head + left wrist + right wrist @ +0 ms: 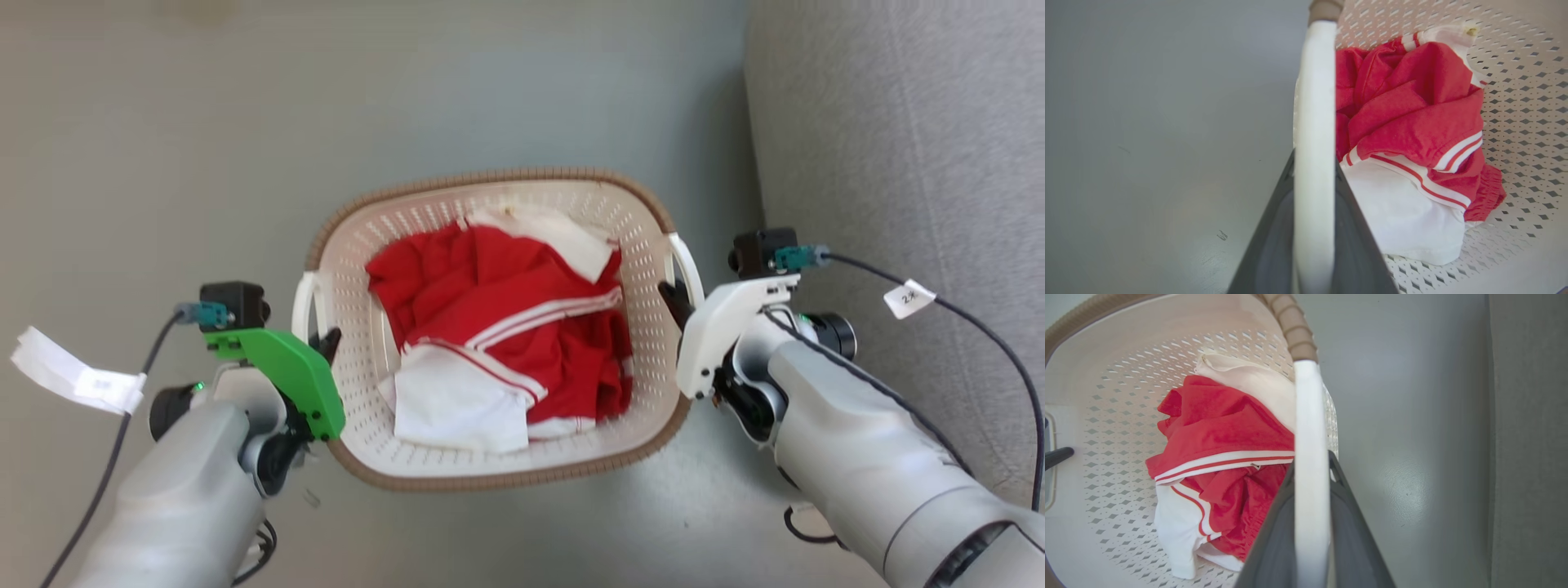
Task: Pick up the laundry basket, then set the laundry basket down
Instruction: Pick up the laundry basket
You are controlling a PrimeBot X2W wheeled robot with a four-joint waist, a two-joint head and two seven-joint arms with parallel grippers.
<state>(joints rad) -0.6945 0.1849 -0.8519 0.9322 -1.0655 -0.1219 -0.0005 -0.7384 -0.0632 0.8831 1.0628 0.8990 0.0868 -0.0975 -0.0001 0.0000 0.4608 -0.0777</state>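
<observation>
The laundry basket (490, 178), cream perforated plastic with a brown woven rim, sits in the middle of the head view and holds red and white clothes (506, 310). My left gripper (326, 343) is at its left white handle (302, 306), and my right gripper (671, 296) is at the right handle (686, 261). In the left wrist view the handle (1312, 102) runs between my dark fingers (1274, 228), which press both its sides. The right wrist view shows the same grip: the handle (1310, 416) is clamped between fingers (1351, 531). I cannot tell whether the basket touches the floor.
A grey sofa (898, 163) stands close on the right, just beyond my right arm. Smooth grey floor (204, 147) stretches to the left and ahead of the basket. Cables with paper tags (77, 376) hang from both wrists.
</observation>
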